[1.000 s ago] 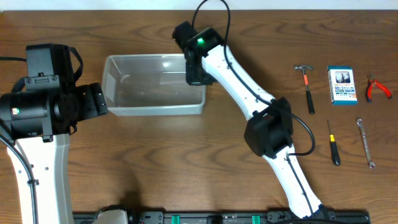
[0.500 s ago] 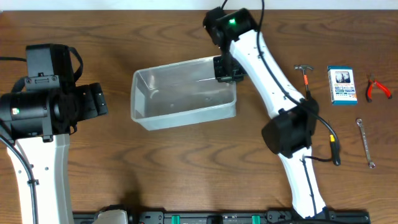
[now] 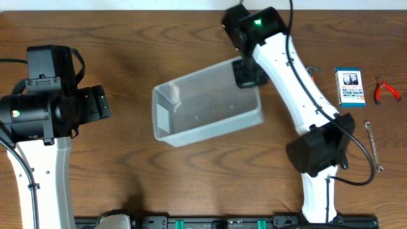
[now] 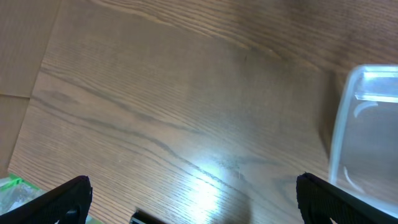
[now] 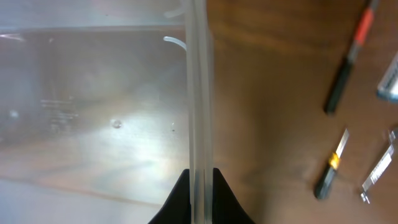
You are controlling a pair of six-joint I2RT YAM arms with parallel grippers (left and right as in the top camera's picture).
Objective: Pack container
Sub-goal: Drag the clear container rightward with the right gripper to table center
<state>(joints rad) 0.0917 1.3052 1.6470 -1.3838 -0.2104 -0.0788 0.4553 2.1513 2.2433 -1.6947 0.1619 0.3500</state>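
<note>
The container (image 3: 203, 105) is a clear plastic tub, empty, tilted, held up over the table's middle in the overhead view. My right gripper (image 3: 249, 75) is shut on its right-hand wall; in the right wrist view the fingers (image 5: 199, 186) pinch the container's rim (image 5: 198, 93). My left gripper (image 4: 193, 199) is open and empty over bare wood, left of the container's corner (image 4: 367, 124).
At the right lie a hammer (image 3: 313, 71), a small blue-and-white box (image 3: 349, 87), red pliers (image 3: 386, 90), a wrench (image 3: 373, 146) and a screwdriver partly hidden by the right arm. The hammer (image 5: 348, 59) and screwdriver (image 5: 329, 168) show in the right wrist view.
My right gripper has lifted the container and carried it to the right and toward the table's middle, turning it counter-clockwise. The left arm has not moved.
</note>
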